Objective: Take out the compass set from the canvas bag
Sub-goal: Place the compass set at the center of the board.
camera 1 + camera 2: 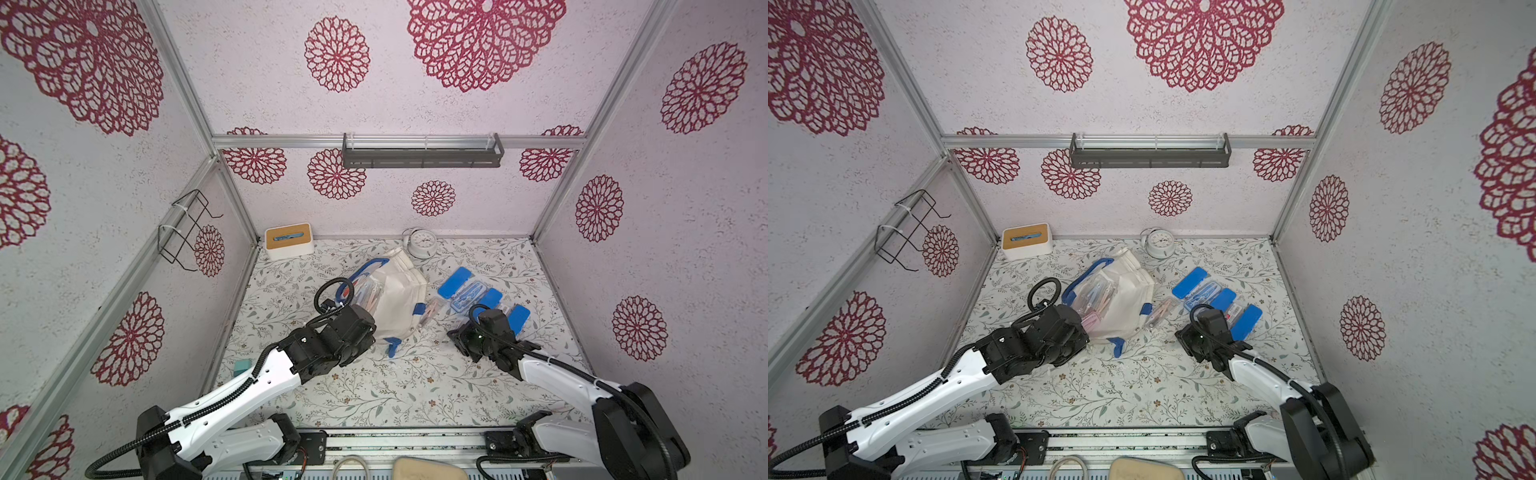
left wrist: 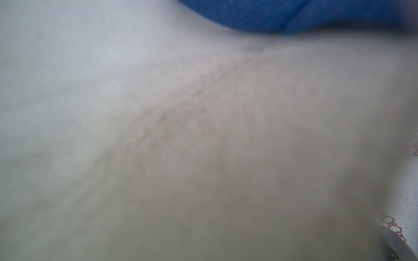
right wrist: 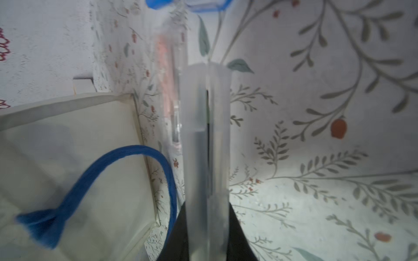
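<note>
Compass set already out, on surface right of bag. Left gripper hidden at bag's near-left edge, closed. Right gripper nearly closed, holding a clear plastic piece. Risk: right arm nudging set; bag tug spilling pens.

Compass set right of canvas bag
</note>
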`<move>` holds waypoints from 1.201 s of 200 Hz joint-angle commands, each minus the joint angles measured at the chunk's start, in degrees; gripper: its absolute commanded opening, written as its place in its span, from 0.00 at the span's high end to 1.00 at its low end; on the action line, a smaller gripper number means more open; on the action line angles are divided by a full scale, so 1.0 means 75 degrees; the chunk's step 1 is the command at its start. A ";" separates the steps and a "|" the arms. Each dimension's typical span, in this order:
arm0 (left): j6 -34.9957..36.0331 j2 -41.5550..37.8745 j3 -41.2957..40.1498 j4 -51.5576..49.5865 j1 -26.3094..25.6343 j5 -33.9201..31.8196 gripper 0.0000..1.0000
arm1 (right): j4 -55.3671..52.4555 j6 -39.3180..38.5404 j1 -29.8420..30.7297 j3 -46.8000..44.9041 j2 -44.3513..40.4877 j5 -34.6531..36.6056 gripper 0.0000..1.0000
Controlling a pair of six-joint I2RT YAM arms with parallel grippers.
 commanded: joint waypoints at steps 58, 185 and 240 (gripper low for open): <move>0.0032 -0.0093 0.0153 -0.0043 0.0039 0.0026 1.00 | 0.3040 0.0660 -0.0019 0.0095 0.1668 -0.0399 0.81; -0.0027 -0.0188 0.0065 -0.0026 0.0040 -0.0047 1.00 | 0.1840 0.0386 -0.0023 0.0382 0.1738 -0.0383 0.38; -0.0054 -0.0237 -0.0028 0.0029 0.0042 0.0022 1.00 | -0.1854 -0.0150 0.0060 0.1674 -0.0214 0.0839 0.42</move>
